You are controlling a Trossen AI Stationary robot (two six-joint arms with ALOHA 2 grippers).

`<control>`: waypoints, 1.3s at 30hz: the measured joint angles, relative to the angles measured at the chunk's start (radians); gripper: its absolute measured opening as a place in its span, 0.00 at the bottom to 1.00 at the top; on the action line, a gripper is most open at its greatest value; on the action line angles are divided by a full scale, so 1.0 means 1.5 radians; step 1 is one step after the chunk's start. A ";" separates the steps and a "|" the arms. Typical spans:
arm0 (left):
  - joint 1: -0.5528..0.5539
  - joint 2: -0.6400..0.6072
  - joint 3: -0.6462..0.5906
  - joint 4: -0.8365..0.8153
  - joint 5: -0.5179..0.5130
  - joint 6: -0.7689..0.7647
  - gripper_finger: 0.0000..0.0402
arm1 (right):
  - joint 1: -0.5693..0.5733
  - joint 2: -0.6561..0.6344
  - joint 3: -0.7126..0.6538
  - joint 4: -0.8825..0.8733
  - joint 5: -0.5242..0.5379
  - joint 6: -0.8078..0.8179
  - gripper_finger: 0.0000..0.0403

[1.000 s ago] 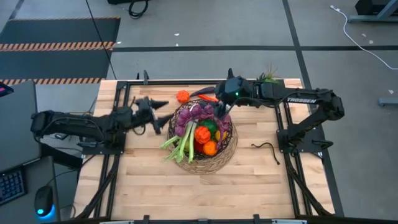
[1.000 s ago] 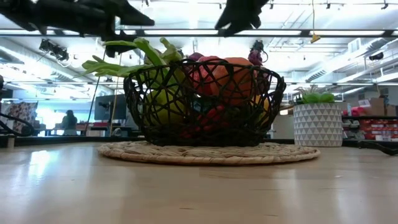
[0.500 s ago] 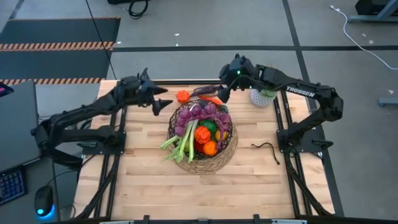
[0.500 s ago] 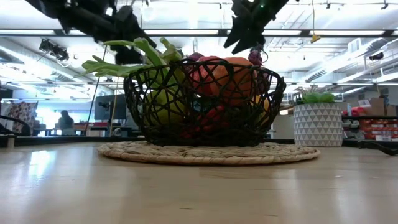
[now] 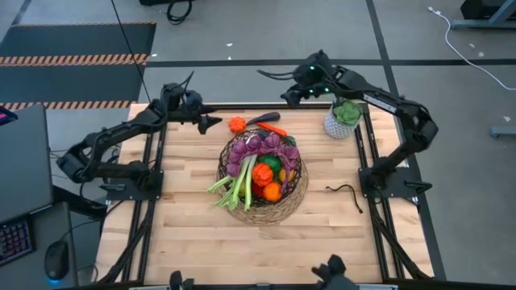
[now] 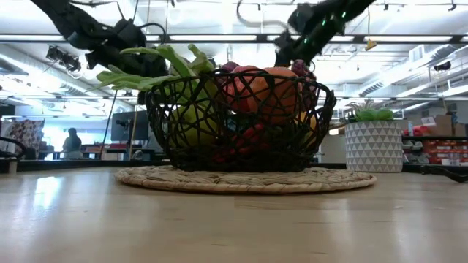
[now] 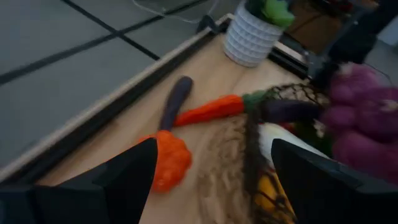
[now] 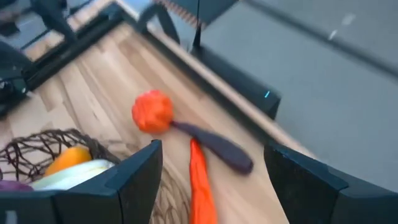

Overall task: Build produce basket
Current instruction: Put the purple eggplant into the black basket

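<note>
The dark wire basket [image 5: 262,171] stands on its tan wicker base mid-table, filled with purple onions [image 5: 260,147], green leek [image 5: 234,187], orange and red pieces. Behind it on the table lie an orange pepper [image 5: 236,124], a dark purple long vegetable [image 5: 263,119] and an orange-red long one [image 5: 274,129]. My left gripper [image 5: 208,122] hovers open just left of the orange pepper [image 7: 166,159]. My right gripper [image 5: 274,74] is open, raised beyond the table's far edge; its wrist view looks down on the pepper [image 8: 152,111].
A white pot with a green plant [image 5: 343,119] stands at the far right of the table. A black cord [image 5: 345,192] lies right of the basket. Black frame rails [image 5: 242,105] run along the table's edges. Bare wood [image 5: 266,242] lies on the near side.
My right gripper has moved from above the basket past the table's far edge, uncovering the plant pot. My left gripper has moved from the basket's left side toward the far edge, ending beside the orange pepper. The produce has stayed in place.
</note>
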 joint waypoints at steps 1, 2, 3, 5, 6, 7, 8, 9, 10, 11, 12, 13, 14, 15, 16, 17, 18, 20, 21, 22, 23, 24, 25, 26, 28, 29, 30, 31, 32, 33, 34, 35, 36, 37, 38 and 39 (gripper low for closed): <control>0.006 0.007 0.001 0.006 0.000 0.005 0.80 | -0.008 0.014 0.000 0.000 -0.019 0.004 0.70; 0.011 0.014 0.001 0.006 0.000 0.008 0.80 | -0.015 0.029 0.000 0.000 -0.035 0.011 0.70; 0.015 0.021 0.001 0.003 0.003 0.010 0.80 | -0.022 0.042 0.000 0.001 -0.048 0.016 0.70; 0.024 0.036 0.001 0.001 0.033 0.020 0.80 | -0.032 0.065 0.000 0.008 -0.067 0.026 0.70; 0.027 0.042 0.001 0.001 0.055 0.025 0.80 | -0.037 0.074 0.000 0.012 -0.069 0.031 0.70; 0.028 0.049 0.001 0.003 0.075 0.033 0.80 | -0.041 0.081 0.000 0.017 -0.073 0.037 0.70; 0.028 0.056 0.001 0.003 0.085 0.041 0.80 | -0.044 0.088 0.002 0.019 -0.077 0.045 0.70; 0.027 0.063 0.001 0.002 0.089 0.049 0.80 | -0.047 0.095 0.007 0.019 -0.079 0.050 0.70; 0.027 0.068 0.001 0.003 0.090 0.057 0.80 | -0.050 0.101 0.013 0.020 -0.080 0.055 0.70; 0.027 0.073 0.001 0.005 0.090 0.064 0.80 | -0.051 0.107 0.019 0.021 -0.080 0.059 0.70; 0.027 0.079 0.001 0.006 0.091 0.072 0.80 | -0.052 0.114 0.027 0.021 -0.080 0.061 0.70; 0.028 0.085 0.001 0.006 0.091 0.077 0.80 | -0.051 0.123 0.035 0.021 -0.080 0.062 0.70; 0.028 0.088 0.001 0.006 0.090 0.082 0.80 | -0.051 0.132 0.042 0.021 -0.078 0.063 0.70; 0.029 0.090 0.000 0.005 0.090 0.089 0.80 | -0.049 0.143 0.050 0.022 -0.073 0.062 0.70; 0.030 0.093 0.000 0.009 0.091 0.092 0.80 | -0.047 0.153 0.055 0.021 -0.067 0.057 0.70; 0.030 0.095 0.000 0.010 0.091 0.093 0.80 | -0.044 0.163 0.059 0.021 -0.062 0.048 0.70; 0.032 0.095 0.000 0.008 0.091 0.093 0.80 | -0.043 0.172 0.063 0.021 -0.057 0.040 0.70; 0.036 0.094 0.000 0.011 0.091 0.093 0.80 | -0.040 0.192 0.069 0.017 -0.052 0.018 0.70; 0.038 0.093 0.000 0.012 0.091 0.093 0.80 | -0.040 0.200 0.071 0.015 -0.051 0.004 0.70; 0.040 0.093 0.000 0.012 0.091 0.092 0.80 | -0.040 0.207 0.072 0.012 -0.050 -0.011 0.70; 0.044 0.093 0.000 0.012 0.091 0.090 0.80 | -0.040 0.214 0.075 0.010 -0.050 -0.025 0.70; 0.047 0.093 0.001 0.010 0.091 0.087 0.80 | -0.040 0.222 0.079 0.008 -0.050 -0.036 0.70; 0.049 0.093 0.004 0.010 0.091 0.079 0.80 | -0.040 0.230 0.081 -0.001 -0.050 -0.049 0.70; 0.051 0.093 0.006 0.011 0.091 0.072 0.80 | -0.040 0.236 0.082 -0.012 -0.050 -0.065 0.70; 0.053 0.093 0.013 0.010 0.091 0.062 0.80 | -0.041 0.247 0.086 -0.043 -0.046 -0.105 0.70; 0.053 0.093 0.018 0.010 0.090 0.057 0.80 | -0.041 0.250 0.087 -0.054 -0.041 -0.127 0.70; 0.052 0.093 0.024 0.011 0.090 0.054 0.80 | -0.041 0.251 0.088 -0.059 -0.036 -0.146 0.70; 0.052 0.093 0.028 0.011 0.091 0.051 0.80 | -0.041 0.252 0.088 -0.065 -0.030 -0.165 0.70; 0.051 0.093 0.032 0.011 0.091 0.045 0.80 | -0.041 0.252 0.088 -0.070 -0.025 -0.187 0.70; 0.051 0.093 0.034 0.011 0.091 0.040 0.80 | -0.040 0.252 0.088 -0.068 -0.022 -0.204 0.70; 0.050 0.093 0.035 0.011 0.091 0.037 0.80 | -0.039 0.252 0.088 -0.064 -0.018 -0.219 0.70; 0.048 0.093 0.035 0.011 0.091 0.035 0.80 | -0.039 0.252 0.088 -0.060 -0.018 -0.231 0.70; 0.047 0.093 0.035 0.010 0.091 0.034 0.80 | -0.038 0.252 0.088 -0.055 -0.018 -0.241 0.70; 0.045 0.093 0.035 0.009 0.091 0.034 0.80 | -0.038 0.252 0.088 -0.050 -0.018 -0.251 0.70; 0.043 0.093 0.035 0.008 0.091 0.031 0.80 | -0.038 0.252 0.086 -0.042 -0.018 -0.261 0.70; 0.040 0.093 0.035 0.007 0.091 0.023 0.80 | -0.038 0.252 0.081 -0.029 -0.017 -0.268 0.70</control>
